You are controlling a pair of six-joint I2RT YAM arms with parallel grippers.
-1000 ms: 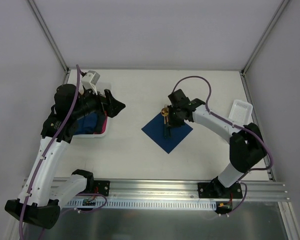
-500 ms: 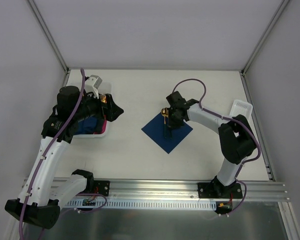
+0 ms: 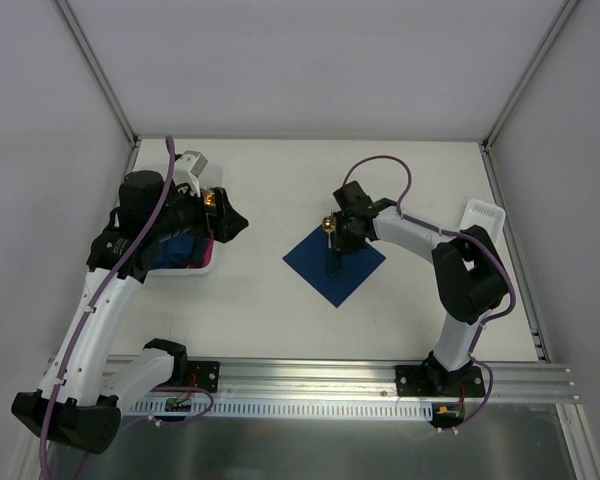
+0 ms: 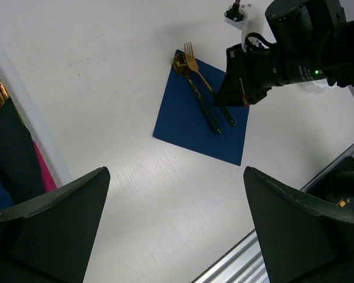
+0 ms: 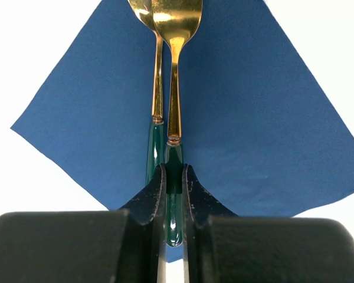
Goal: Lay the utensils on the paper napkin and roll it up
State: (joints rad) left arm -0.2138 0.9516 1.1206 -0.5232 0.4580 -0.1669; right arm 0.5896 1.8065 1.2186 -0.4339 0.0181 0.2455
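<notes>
White table [image 3: 280,180] before me, matte; pale grey walls [image 3: 300,60] on three sides; slim metal posts [image 3: 95,70] at the far corners; slotted metal rail [image 3: 310,385] along my near edge; light even.

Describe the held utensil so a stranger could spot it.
On the white table, find the navy paper napkin between the arms. Two gold-headed, green-handled utensils lie on it; the held utensil is the one whose handle the right gripper pinches.

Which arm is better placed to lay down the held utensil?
Right: the right gripper is shut on the green-handled gold utensil over the navy paper napkin; the left gripper is open, far off.
</notes>
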